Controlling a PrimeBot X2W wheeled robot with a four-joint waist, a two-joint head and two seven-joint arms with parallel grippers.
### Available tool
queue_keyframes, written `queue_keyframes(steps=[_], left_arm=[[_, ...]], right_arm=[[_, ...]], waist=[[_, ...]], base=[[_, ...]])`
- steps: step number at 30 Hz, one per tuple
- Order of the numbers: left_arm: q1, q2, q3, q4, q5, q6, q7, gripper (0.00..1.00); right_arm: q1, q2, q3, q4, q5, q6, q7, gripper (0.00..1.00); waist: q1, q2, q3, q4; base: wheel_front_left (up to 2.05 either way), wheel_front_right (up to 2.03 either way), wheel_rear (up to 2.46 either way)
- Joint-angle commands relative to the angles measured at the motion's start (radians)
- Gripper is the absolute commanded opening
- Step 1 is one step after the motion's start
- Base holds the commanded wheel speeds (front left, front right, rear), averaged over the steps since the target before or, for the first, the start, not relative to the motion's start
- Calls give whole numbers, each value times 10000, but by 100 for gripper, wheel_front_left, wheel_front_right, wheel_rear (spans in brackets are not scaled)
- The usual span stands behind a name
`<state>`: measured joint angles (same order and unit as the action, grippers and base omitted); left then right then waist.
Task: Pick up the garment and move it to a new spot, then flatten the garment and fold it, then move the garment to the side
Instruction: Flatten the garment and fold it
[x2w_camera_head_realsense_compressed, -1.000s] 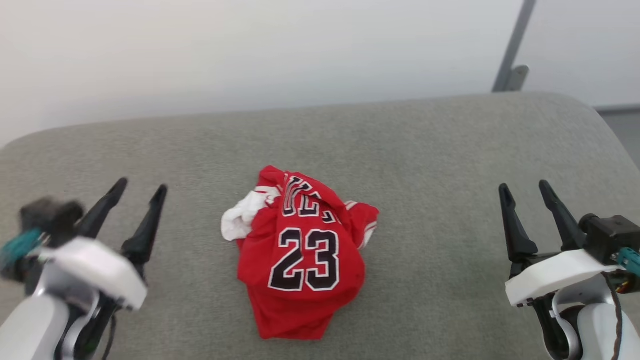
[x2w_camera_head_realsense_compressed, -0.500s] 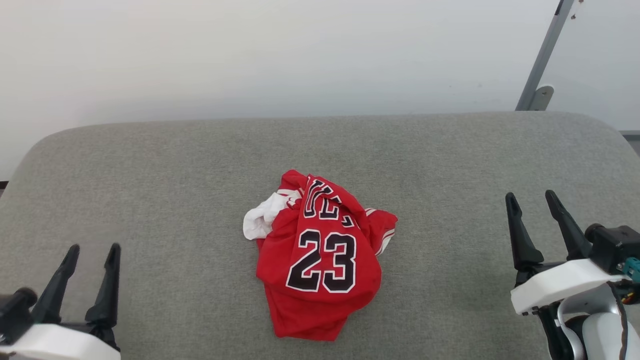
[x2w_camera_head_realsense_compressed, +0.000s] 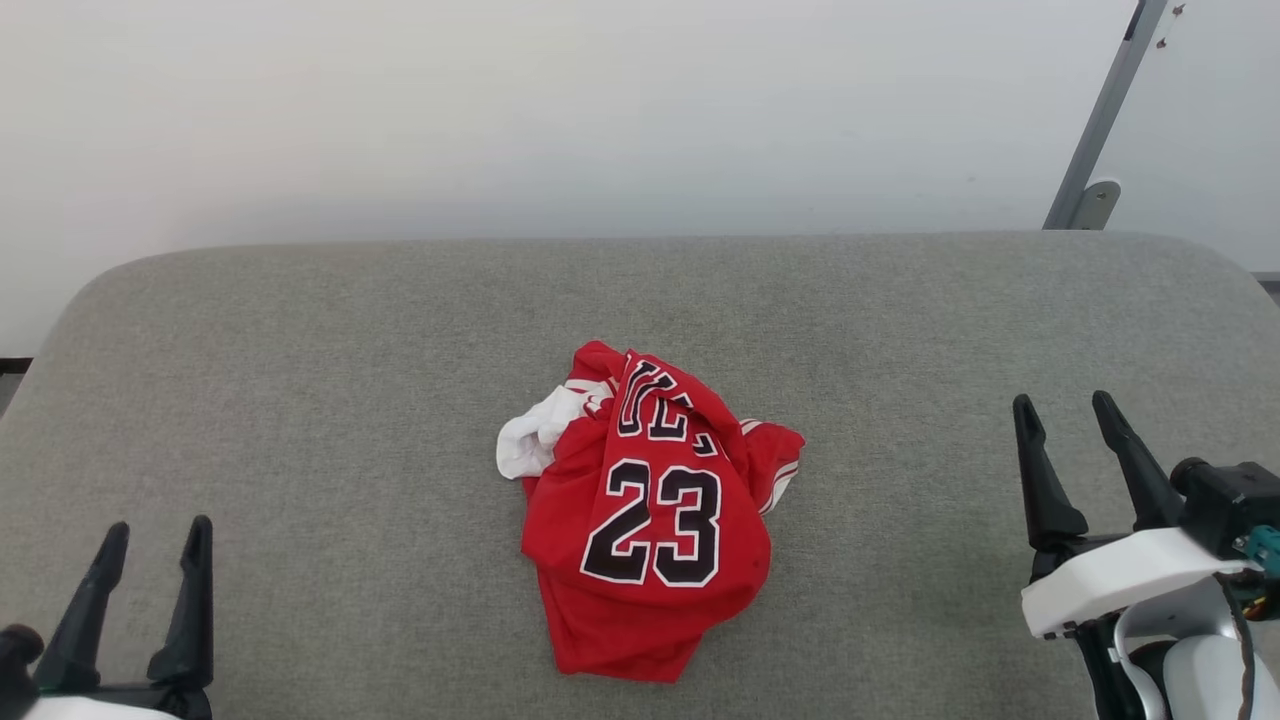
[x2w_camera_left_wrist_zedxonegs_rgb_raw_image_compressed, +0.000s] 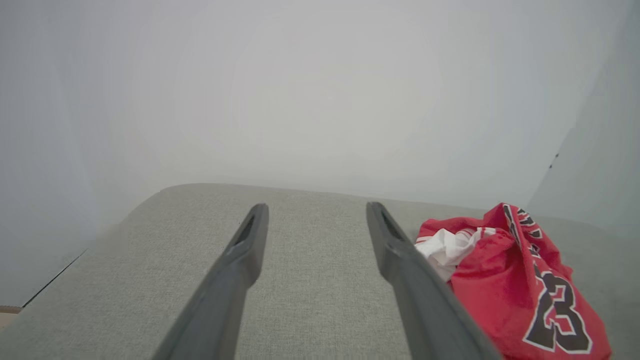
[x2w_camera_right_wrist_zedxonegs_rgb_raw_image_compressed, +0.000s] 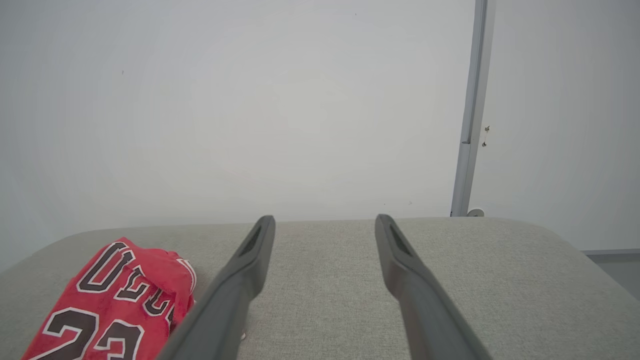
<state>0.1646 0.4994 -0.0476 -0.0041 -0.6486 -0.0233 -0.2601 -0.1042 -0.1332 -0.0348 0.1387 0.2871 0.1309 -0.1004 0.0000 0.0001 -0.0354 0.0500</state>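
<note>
The garment (x2w_camera_head_realsense_compressed: 645, 515), a red jersey with a black 23 and a white sleeve poking out at its left, lies crumpled in the middle of the grey cushioned surface (x2w_camera_head_realsense_compressed: 300, 400). It also appears at the right of the left wrist view as the garment (x2w_camera_left_wrist_zedxonegs_rgb_raw_image_compressed: 515, 280) and at the lower left of the right wrist view as the garment (x2w_camera_right_wrist_zedxonegs_rgb_raw_image_compressed: 115, 305). My left gripper (x2w_camera_head_realsense_compressed: 160, 535) stands open at the lower left, well apart from the jersey. Far to the right, my right gripper (x2w_camera_head_realsense_compressed: 1065, 410) is open too, with nothing between its fingers.
A pale wall rises behind the surface. A grey metal post (x2w_camera_head_realsense_compressed: 1100, 120) with a foot bracket stands at the back right, and shows as the post (x2w_camera_right_wrist_zedxonegs_rgb_raw_image_compressed: 470, 115) in the right wrist view. The surface's rounded corners lie at far left and far right.
The head camera has tilted and shifted, so the whole scene moved in view. My left gripper has drawn back toward the lower left edge. The garment lies as before.
</note>
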Motion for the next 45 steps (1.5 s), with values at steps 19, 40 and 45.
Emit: queue_keyframes(steps=[19, 40, 45], left_arm=[[-3052, 845, -1405, 716, -1473, -977, 3764, 100], [-8144, 1297, -4883, 4278, -2260, -1074, 9274, 100], [-8662, 1002, -5348, 5382, -2332, -1075, 10058, 100]], right_arm=[[-469, 124, 291, -193, -55, -3, -24, 100], [-1584, 406, 830, 319, -110, -3, -672, 100], [-1770, 460, 871, 412, -148, -3, -753, 100]], waist=[[0, -1, 740, -525], [0, -1, 2618, -2253], [0, -1, 2988, -2431]], base=[[0, 0, 0], [0, 0, 0], [0, 0, 0]])
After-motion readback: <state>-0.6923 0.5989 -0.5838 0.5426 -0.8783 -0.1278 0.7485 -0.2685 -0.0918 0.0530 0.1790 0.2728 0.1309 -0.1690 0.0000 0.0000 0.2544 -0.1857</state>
